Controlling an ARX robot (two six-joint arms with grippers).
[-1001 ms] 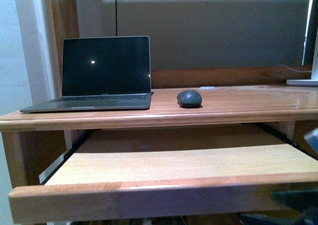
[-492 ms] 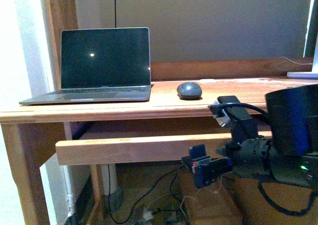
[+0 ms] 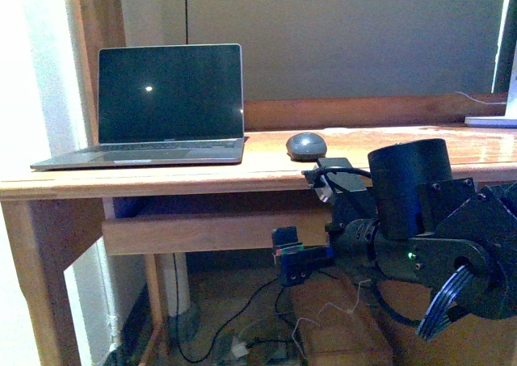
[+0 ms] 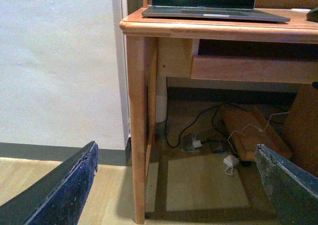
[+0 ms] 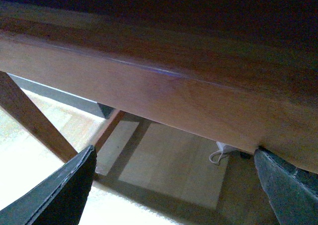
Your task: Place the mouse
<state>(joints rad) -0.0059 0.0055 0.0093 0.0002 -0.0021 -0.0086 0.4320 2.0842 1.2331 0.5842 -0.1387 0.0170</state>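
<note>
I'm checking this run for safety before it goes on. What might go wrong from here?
1. The right pincer sits open just below the keyboard tray; raising it toward the mouse may knock the tray or the desk edge.
2. The mouse lies close to the laptop, so a wide approach might bump it.
3. Loose cables lie on the floor under the desk and could snag a low arm.

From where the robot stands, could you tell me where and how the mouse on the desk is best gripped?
Probably across its two long flanks, coming down from above. The mouse is a low, domed oval lying flat on the desk, so the top is too rounded to pinch. The laptop sits apart, leaving both flanks free for the fingers.
</note>
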